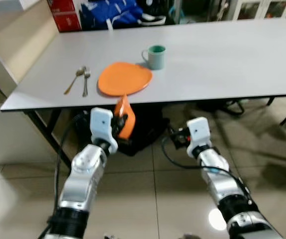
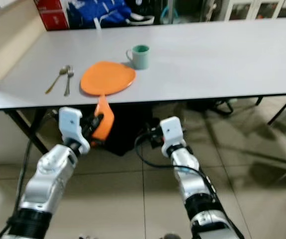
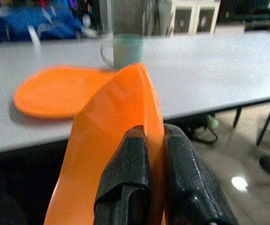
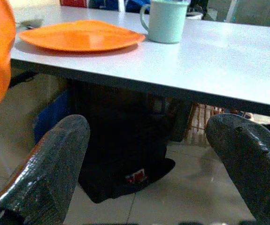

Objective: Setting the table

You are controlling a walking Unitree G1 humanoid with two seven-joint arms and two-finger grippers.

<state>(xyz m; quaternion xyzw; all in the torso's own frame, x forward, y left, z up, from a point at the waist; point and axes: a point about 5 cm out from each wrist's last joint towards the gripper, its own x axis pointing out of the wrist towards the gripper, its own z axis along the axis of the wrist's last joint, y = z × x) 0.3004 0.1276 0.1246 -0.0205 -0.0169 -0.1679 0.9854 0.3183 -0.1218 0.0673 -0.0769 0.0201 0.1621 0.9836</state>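
The left gripper [image 1: 124,121] pinches an orange bowl [image 3: 111,140], probably a bowl, by its rim in front of the table [image 1: 222,55] edge, lifted beside the orange plate [image 1: 125,78]; the right gripper [image 4: 149,159] hangs wide open, empty.

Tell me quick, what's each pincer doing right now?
Left pincer: shut on an orange bowl, in front of the table edge.
Right pincer: open, holding nothing.
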